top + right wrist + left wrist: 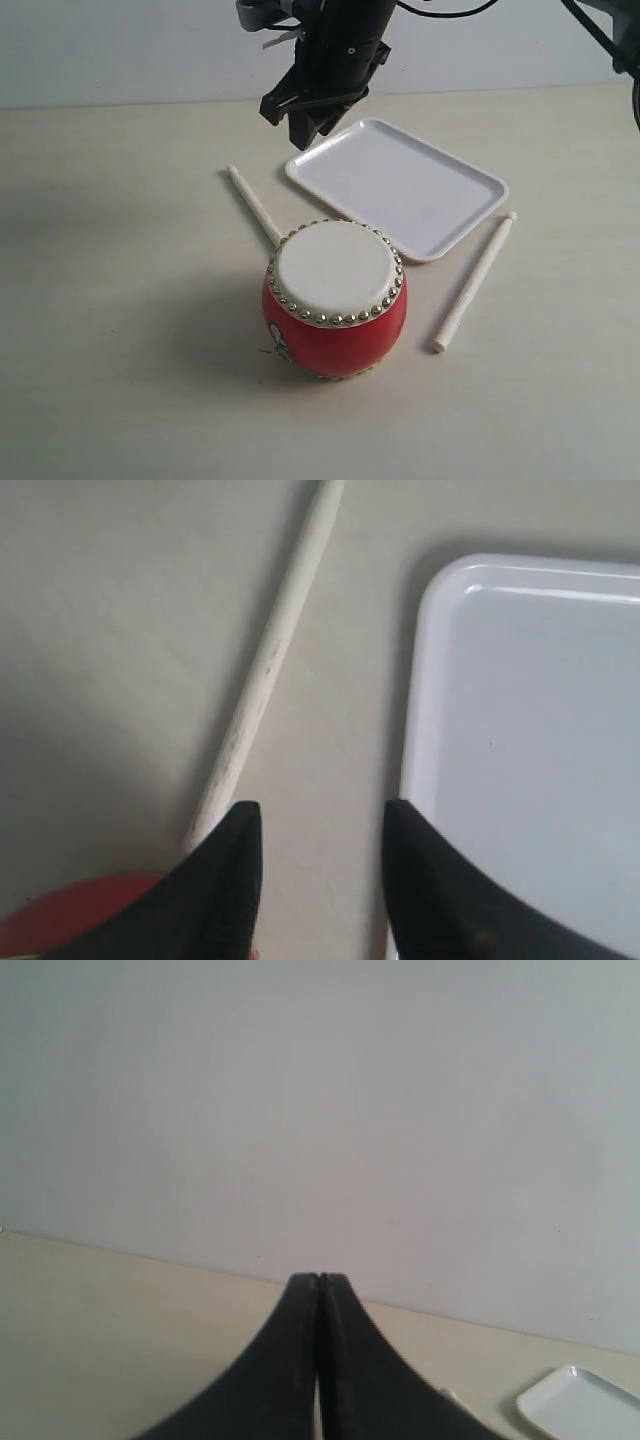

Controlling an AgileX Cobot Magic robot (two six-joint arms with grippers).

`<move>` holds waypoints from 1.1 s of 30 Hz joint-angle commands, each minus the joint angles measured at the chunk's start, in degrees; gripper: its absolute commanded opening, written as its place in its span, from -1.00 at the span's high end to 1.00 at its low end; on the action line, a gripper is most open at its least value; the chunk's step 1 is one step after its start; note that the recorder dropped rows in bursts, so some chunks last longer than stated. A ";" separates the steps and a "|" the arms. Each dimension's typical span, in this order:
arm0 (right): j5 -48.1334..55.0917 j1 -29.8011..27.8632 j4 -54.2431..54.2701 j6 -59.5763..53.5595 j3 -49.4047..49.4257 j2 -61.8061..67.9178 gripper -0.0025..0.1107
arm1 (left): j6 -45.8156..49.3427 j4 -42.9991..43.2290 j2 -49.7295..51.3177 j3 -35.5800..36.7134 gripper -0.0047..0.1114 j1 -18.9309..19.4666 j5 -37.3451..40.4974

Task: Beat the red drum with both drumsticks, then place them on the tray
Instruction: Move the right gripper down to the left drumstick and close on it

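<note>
The right claw hangs parted and empty above the worktop. The nearer drumstick lies just outside one finger and the tray outside the other. Best to shift across until the stick sits between the fingers, then close mid-shaft, clear of the red drum. The left claw is pressed shut and holds nothing.

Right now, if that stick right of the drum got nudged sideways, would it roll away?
Probably: the drumstick is round and lies free on the flat table, so it would likely roll. It looks straight and stiff, so it should lift without bending, and seems light.
</note>
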 commanded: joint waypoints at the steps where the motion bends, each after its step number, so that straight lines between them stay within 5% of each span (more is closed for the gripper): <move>1: 0.05 0.03 0.03 -0.60 -0.69 0.27 0.20 | -0.24 -0.33 -0.30 0.07 0.92 0.22 -0.30; 13: 0.05 2.02 2.89 -3.26 -0.69 6.01 0.02 | -0.24 -0.33 -0.30 0.07 0.92 0.22 -0.30; 33: -0.94 3.99 0.09 -0.92 -3.45 10.21 0.02 | -0.24 -0.33 -0.30 0.07 0.92 0.22 -0.30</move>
